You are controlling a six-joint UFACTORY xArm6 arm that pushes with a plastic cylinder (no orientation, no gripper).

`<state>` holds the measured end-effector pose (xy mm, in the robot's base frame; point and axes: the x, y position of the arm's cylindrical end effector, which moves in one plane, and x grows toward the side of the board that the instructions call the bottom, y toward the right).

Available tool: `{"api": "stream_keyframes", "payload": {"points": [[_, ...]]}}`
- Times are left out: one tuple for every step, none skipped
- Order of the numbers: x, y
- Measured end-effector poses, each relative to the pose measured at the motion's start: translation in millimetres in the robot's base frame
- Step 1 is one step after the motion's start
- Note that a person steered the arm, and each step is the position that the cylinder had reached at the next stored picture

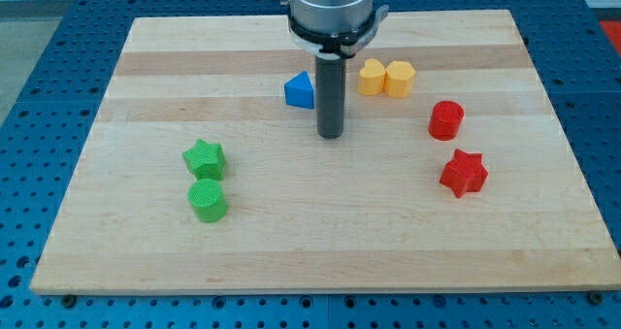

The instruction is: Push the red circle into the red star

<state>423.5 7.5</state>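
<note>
Red circle sitting right of centre on the tabletop, just above the red star, not touching. My tip parked mid-frame beside the blue block, well left of both. No jaws on this tool, just a rod.

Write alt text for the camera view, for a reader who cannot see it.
My tip rests near the middle of a wooden board, just right of a blue triangle, well left of the red circle, which sits just above the red star without touching it. Two yellow blocks sit side by side near the view's top; a green star and green circle sit at the view's left.
</note>
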Motion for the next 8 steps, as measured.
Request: {"api": "stream_keyframes", "payload": {"points": [[-7,0],[26,18],[58,57],[44,57],[26,67],[10,88],[-8,95],[-34,95]]}}
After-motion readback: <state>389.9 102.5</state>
